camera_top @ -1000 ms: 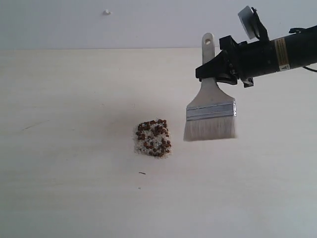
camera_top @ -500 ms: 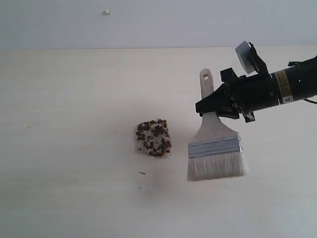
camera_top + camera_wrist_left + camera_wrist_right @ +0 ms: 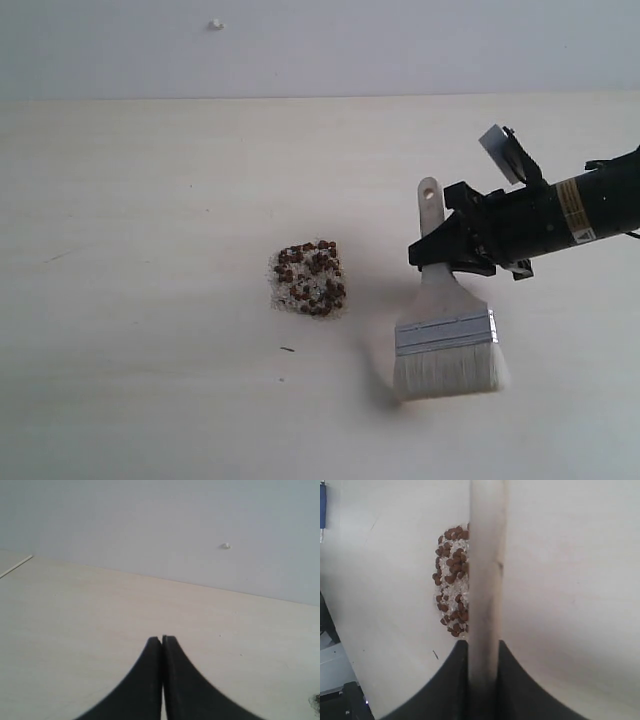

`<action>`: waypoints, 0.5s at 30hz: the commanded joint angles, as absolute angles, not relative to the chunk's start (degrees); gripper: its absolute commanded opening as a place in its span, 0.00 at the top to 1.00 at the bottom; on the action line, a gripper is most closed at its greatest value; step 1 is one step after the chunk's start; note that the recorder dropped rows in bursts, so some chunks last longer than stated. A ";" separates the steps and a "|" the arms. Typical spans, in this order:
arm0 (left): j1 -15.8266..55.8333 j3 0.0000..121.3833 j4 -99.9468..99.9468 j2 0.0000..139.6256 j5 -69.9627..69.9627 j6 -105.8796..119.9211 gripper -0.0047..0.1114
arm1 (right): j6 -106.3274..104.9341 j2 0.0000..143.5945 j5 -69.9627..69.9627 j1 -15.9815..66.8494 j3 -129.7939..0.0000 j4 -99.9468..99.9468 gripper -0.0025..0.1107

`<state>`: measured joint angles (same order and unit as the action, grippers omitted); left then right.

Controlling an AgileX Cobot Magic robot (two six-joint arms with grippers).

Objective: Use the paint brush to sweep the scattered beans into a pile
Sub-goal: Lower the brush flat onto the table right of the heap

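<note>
1. Clamps the light wooden handle of the wide, cream-bristled, silver-ferruled paint brush in the black right gripper; bristle tips seemingly on the pale table.
2. Risks twisting the handle in the jaws under hard pressing, or scattering the heap with a fast stroke.
3. Places the compact pile of tiny reddish-brown beans near the bristles, leftward in the exterior view, not touching.
4. Shows the black left gripper pressed together on nothing.

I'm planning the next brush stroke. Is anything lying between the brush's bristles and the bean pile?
Nothing visible does. Only bare table separates the paint brush from the pile. A tiny dark speck lies below the pile in the exterior view, outside that line.
</note>
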<state>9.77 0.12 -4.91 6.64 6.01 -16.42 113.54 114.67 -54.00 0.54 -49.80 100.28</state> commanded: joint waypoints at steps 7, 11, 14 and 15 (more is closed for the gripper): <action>9.74 0.00 -4.64 6.36 5.90 -16.70 0.96 | 113.18 117.38 -50.89 3.91 -50.79 97.85 0.98; 9.74 0.00 -4.64 6.36 5.90 -16.70 0.96 | 113.71 117.64 -48.50 4.69 -51.97 96.04 0.98; 9.74 0.00 -4.64 6.36 5.90 -16.70 0.96 | 114.08 118.24 -47.98 4.69 -51.97 95.88 0.98; 9.74 0.00 -4.64 6.36 5.90 -16.70 0.96 | 114.08 118.24 -47.49 4.69 -51.97 95.88 0.98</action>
<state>9.77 0.12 -4.91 6.64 6.01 -16.42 114.28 117.94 -48.92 4.65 -51.71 96.18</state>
